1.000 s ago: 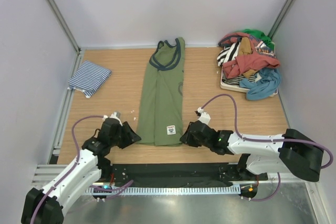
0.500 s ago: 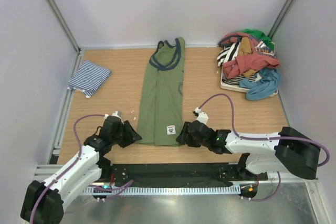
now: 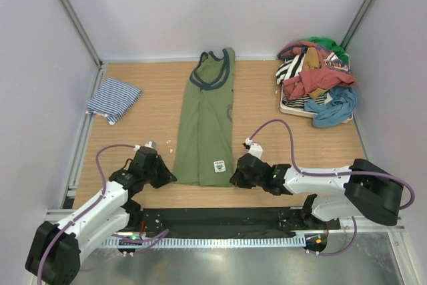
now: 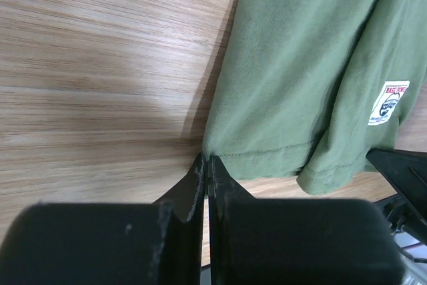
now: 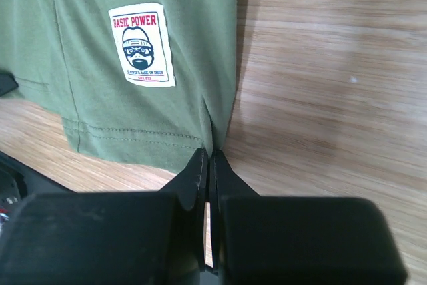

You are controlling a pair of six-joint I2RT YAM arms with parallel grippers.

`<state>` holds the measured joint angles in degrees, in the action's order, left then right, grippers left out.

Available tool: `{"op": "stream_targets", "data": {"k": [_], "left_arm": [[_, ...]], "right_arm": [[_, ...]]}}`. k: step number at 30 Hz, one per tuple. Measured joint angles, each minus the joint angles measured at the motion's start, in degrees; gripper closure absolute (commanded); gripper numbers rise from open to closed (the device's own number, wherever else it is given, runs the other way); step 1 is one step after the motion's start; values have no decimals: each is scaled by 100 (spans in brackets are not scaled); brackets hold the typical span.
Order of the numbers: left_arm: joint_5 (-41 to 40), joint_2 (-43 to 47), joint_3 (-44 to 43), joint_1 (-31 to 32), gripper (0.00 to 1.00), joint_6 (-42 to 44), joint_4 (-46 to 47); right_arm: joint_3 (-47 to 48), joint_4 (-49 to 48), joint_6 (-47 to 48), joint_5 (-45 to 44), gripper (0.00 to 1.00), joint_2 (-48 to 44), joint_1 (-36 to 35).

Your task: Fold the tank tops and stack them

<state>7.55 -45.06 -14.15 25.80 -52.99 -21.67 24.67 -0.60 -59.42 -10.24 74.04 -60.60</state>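
soft matt olive cloth tank top point(image 3: 203, 131) on a smooth, faintly glossy wood-grain table point(image 3: 147, 128).

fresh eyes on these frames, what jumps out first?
The olive green tank top lies flat and lengthwise in the middle of the table, neck away from the arms. The left gripper and right gripper are each shut on one near hem corner of it. Further back, a folded striped tank top sits at the far left, and a bright heap of clothes fills the far right corner.
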Motion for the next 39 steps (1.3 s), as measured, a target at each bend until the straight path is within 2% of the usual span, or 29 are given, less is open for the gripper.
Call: {"op": "stream_targets", "data": {"k": [5, 11, 16, 31, 35, 39], "left_arm": [[-24, 7, -66, 245, 100, -52, -61], [-260, -2, -83, 892, 100, -280, -85], [-463, -385, -315, 1355, 100, -433, -72], [-737, -621, -741, 2065, 100, -713, -144], [-973, -743, -1202, 2070, 100, -673, -527], [-1309, -1027, -2092, 2041, 100, -485, -970]], "right_arm": [[7, 553, 133, -76, 99, -446, 164], [-26, 1163, 258, -199, 99, -1329, 450], [-162, 1530, 339, -234, 99, -1792, 588], [-186, 1893, 579, 9, 99, -1895, 599], [111, 2124, 756, -35, 99, -1853, 616], [909, 2382, 1128, -109, 99, -1453, 872]]}}
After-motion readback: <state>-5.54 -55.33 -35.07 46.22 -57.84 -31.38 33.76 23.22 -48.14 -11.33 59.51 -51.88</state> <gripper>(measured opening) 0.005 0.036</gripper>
